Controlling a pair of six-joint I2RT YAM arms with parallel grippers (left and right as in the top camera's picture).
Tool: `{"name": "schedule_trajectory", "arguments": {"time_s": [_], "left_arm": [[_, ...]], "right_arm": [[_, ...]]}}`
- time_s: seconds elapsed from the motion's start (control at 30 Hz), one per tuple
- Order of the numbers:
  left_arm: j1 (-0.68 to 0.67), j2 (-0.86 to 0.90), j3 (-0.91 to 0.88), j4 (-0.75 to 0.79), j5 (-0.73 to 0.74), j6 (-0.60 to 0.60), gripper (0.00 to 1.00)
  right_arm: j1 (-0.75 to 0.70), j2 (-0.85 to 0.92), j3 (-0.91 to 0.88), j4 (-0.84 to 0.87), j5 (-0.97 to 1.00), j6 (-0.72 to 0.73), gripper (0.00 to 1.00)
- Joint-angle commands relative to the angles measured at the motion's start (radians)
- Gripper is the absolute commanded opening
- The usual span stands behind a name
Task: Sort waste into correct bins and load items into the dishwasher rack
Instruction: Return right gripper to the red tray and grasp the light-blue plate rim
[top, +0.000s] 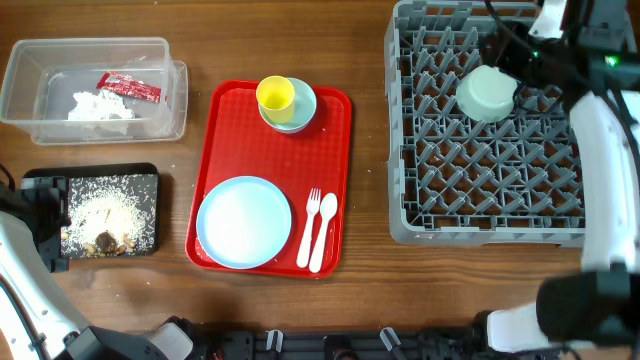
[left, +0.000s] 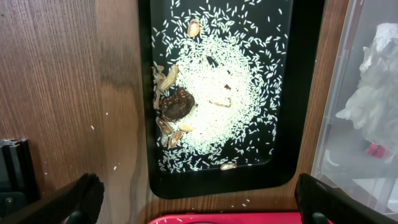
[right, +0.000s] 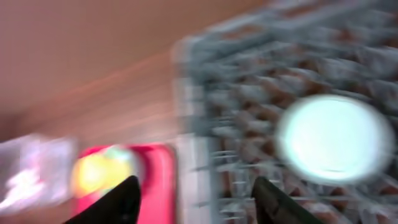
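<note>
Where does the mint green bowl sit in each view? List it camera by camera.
Overhead: mint green bowl, upper middle of the dishwasher rack.
Left wrist: not in view.
Right wrist: blurred pale disc at right.
Shared landmark: red tray.

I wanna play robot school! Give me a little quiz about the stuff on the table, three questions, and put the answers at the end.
1. True or false: the mint green bowl is in the dishwasher rack.
2. The yellow cup stands inside: A) the small light blue bowl, B) the mint green bowl, C) the dishwasher rack.
3. How many white utensils lie on the red tray?

Key: 1 true. 2 A. 3 two, the fork and the spoon.
</note>
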Motion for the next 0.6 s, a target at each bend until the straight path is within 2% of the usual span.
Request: {"name": "schedule_trajectory", "arguments": {"time_s": [0.0, 0.13, 0.23, 0.33, 0.43, 0.47, 0.57], "left_arm": [[0.005, -0.001, 0.01, 0.0, -0.003, -0.002, 1.0], [0.005, -0.001, 0.01, 0.0, -0.003, -0.002, 1.0], [0.005, -0.001, 0.01, 0.0, -0.003, -0.002, 1.0], [0.005, -0.001, 0.01, 0.0, -0.003, -0.002, 1.0], [0.005, -0.001, 0.01, 0.0, -0.003, -0.002, 1.0], [0.005, -0.001, 0.01, 0.0, -0.003, -0.002, 1.0], [0.005, -0.001, 0.01, 0.0, -0.003, -0.002, 1.0]], "right_arm": [[0.141, -0.036, 0.017, -0.051, -0.169, -0.059, 0.75], [0.361, -0.01, -0.002, -0.124, -0.124, -0.074, 0.99], [0.518, 0.022, -0.026, -0.147, -0.034, -0.046, 1.0], [0.674, 0.073, -0.056, -0.157, 0.127, 0.059, 1.0], [0.768, 0.132, -0.071, -0.148, 0.147, 0.07, 0.98], [0.801, 0.167, -0.071, -0.148, 0.149, 0.085, 0.93], [0.856, 0.245, -0.071, -0.145, 0.167, 0.14, 0.7]]}}
